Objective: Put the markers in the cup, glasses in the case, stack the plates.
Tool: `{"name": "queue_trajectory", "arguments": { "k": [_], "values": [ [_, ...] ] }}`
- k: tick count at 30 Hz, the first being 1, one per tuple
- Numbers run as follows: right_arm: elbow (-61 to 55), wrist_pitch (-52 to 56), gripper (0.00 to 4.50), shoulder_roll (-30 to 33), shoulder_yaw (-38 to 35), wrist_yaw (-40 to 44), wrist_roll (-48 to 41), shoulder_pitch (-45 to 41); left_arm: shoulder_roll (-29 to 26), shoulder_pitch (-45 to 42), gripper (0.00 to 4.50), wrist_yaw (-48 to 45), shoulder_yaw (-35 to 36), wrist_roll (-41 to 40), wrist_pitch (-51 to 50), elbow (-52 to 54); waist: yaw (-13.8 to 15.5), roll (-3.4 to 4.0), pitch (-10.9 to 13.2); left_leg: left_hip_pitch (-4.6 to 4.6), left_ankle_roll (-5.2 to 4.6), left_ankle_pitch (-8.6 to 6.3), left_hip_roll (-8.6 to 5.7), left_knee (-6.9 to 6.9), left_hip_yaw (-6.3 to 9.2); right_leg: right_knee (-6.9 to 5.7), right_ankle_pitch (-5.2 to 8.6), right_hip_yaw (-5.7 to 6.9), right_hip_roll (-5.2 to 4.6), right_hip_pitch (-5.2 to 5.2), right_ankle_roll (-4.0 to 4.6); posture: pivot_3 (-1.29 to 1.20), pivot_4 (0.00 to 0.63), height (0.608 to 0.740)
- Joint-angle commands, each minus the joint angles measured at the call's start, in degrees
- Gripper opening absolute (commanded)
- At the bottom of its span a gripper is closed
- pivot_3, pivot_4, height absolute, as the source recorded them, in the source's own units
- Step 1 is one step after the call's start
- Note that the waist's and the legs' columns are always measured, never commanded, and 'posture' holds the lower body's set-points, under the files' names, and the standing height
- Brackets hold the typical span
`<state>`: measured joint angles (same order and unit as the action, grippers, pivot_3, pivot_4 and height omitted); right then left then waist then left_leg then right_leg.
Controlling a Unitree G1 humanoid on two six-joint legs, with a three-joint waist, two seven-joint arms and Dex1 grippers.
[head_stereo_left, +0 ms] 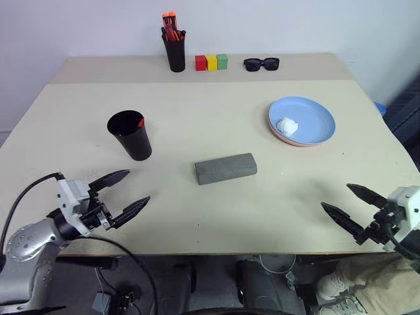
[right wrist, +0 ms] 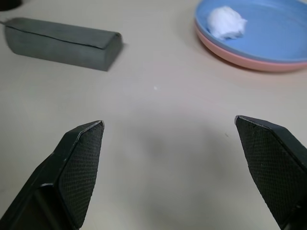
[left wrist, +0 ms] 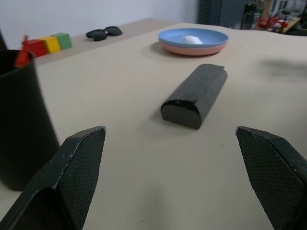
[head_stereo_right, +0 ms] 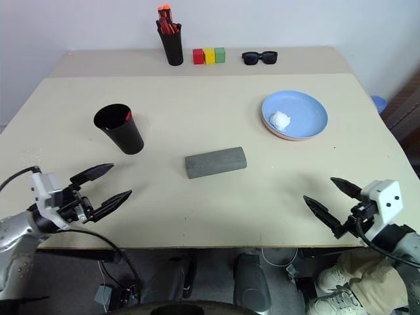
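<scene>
I have my left gripper (head_stereo_left: 128, 191) at the table's (head_stereo_left: 197, 131) near left edge and my right gripper (head_stereo_left: 354, 204) at the near right, both with fingers spread wide, holding nothing. Between and beyond them lies the closed grey case (head_stereo_left: 225, 168). Past my left gripper stands the cup (head_stereo_left: 130, 135), a red marker tip (head_stereo_left: 140, 122) showing inside. Farther right, the blue plate (head_stereo_left: 308, 118) sits stacked on the pink plate (right wrist: 230, 52), a white wad (head_stereo_left: 287, 126) on it.

Head stereo pair looks down over the table (head_stereo_left: 197, 131); both wrist cameras skim low, sharing the case (left wrist: 194, 96).
</scene>
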<state>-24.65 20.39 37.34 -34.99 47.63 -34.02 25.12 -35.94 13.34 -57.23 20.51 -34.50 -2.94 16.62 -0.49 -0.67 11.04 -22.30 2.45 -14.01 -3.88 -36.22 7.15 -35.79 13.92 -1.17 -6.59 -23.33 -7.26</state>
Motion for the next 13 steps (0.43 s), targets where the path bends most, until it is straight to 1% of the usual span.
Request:
{"name": "queue_trajectory", "arguments": {
  "k": [1, 5, 9, 13],
  "values": [
    [-1.2, -1.2, 4.46, 0.0, -1.3, 0.1, -0.4, 0.2, -0.2, 0.0, 4.5, 0.3, -0.5, -0.8, -1.1, 2.6, 0.0, 0.0, 0.0, 0.0, 0.0, 0.0, 0.0, 0.0, -0.01, 0.01, 0.0, 0.0, 0.0, 0.0, 0.0, 0.0, 0.15, 0.74],
    [0.0, -1.0, 4.46, 0.3, -2.1, 0.2, -0.8, -0.4, 1.0, -1.0, 4.5, 2.0, -2.9, 0.1, -2.3, 3.8, 0.0, 0.0, 0.0, -0.03, -0.03, -0.02, 0.0, 0.01, -0.02, 0.15, -0.02, 0.02, 0.0, 0.02, 0.03, 0.0, 0.15, 0.74],
    [-0.3, -1.1, 4.46, 0.0, -2.4, 0.5, -0.6, 0.9, 1.4, -1.7, 4.5, 2.8, -4.8, -0.4, -3.8, 5.5, 0.1, -0.01, 0.0, -0.04, -0.07, -0.04, 0.0, 0.02, -0.03, 0.21, -0.03, 0.02, 0.0, 0.03, 0.03, 0.0, 0.15, 0.74],
    [-4.7, -0.5, 4.46, -2.5, -0.7, -2.2, -0.8, 3.0, 0.6, -2.3, 4.5, 2.9, -4.7, -0.1, -4.8, 4.4, 0.1, 0.0, 0.0, -0.05, -0.08, -0.05, 0.0, 0.06, -0.03, 0.24, -0.03, 0.03, 0.0, 0.04, 0.03, 0.0, 0.15, 0.74]
  ]
}}
